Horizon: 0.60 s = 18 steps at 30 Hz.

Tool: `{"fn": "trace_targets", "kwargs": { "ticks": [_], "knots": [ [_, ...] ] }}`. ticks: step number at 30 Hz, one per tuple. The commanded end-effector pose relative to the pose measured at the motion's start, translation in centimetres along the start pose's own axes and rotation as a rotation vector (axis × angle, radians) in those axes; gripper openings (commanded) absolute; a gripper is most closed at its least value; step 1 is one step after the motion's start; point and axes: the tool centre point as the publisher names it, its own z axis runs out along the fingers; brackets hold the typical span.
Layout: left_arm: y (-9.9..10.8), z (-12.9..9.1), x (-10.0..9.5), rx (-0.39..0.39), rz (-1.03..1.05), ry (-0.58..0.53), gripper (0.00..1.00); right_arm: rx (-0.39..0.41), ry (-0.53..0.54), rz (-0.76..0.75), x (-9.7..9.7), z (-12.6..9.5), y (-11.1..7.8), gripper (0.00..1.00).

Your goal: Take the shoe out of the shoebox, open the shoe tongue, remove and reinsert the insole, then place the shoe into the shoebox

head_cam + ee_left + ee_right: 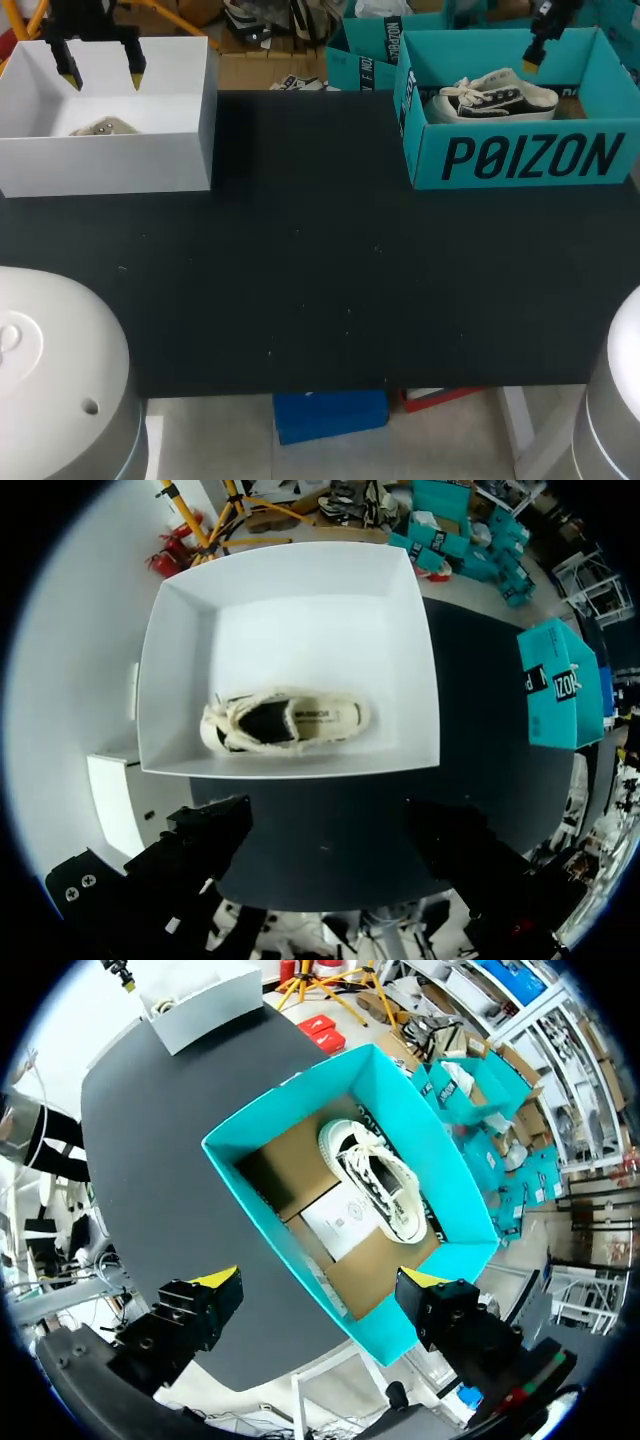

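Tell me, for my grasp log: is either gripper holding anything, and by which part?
Nothing is held. The left gripper is open above the white box, the right gripper open above the teal box.

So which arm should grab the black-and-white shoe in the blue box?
Right. The right gripper hangs open over the teal box with the black-and-white shoe inside; the left gripper is far off, over the white box.

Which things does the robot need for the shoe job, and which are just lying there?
For the job:
white shoebox
cream shoe inside it
teal shoebox
black-and-white sneaker inside it
left gripper, open
right gripper, open

Just lying there:
white card on the teal shoebox's floor, beside the sneaker
black table
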Motion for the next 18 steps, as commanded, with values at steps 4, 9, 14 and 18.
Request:
{"fn": "trace_targets", "kwargs": {
  "ticks": [4, 9, 14, 18],
  "knots": [
    [0.04, -0.09, 0.02, -0.002, 0.0, -0.002, 1.0, -0.058, 0.144, -0.803, 0.01, -0.95, -0.65, 1.0],
    [0.04, -0.09, 0.02, -0.002, 0.0, -0.002, 1.0, -0.058, 0.144, -0.803, 0.01, -0.95, -0.65, 1.0],
    [0.04, -0.09, 0.02, -0.002, 0.0, -0.002, 1.0, -0.058, 0.144, -0.803, 0.01, -0.95, -0.65, 1.0],
    [0.04, -0.09, 0.02, -0.002, 0.0, -0.002, 1.0, -0.041, 0.133, -0.806, -0.18, -0.82, -0.79, 1.0]
  ]
}}
